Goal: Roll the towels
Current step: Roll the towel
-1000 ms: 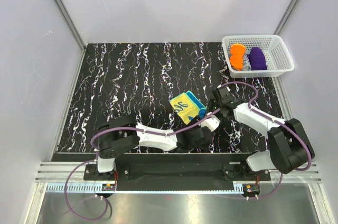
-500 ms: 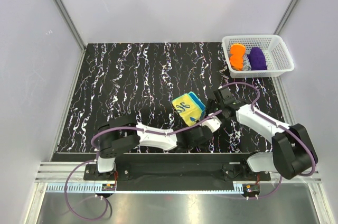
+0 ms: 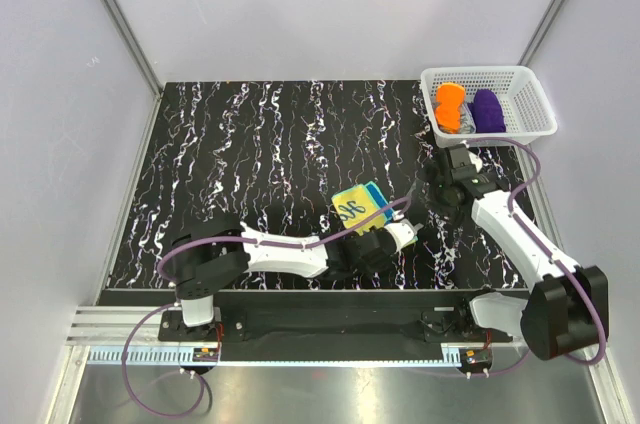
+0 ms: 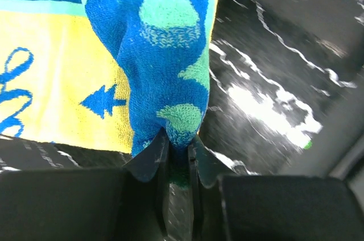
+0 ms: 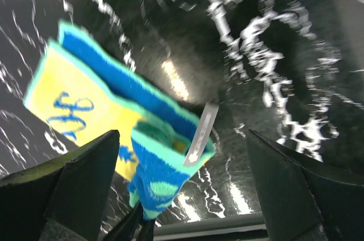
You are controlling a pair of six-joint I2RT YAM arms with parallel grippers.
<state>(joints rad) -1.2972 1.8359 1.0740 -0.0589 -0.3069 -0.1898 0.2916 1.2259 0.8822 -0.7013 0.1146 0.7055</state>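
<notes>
In the basket [image 3: 520,79] beyond the right gripper [image 3: 450,174], spread wide and empty: the orange towel [image 3: 450,104], bundled. Pinched tight in the left gripper [image 4: 177,153], at a doubled corner: the teal-yellow towel [image 4: 165,53], probably soft, light and floppy. Best gripped at thick folded edges.

Blue arrow [image 4: 103,102] on towel [image 4: 165,42]; script unreadable

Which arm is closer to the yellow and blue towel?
The left arm: its jaws are shut on the towel at its blue edge. The right arm, jaws open, hangs apart to its right.
</notes>
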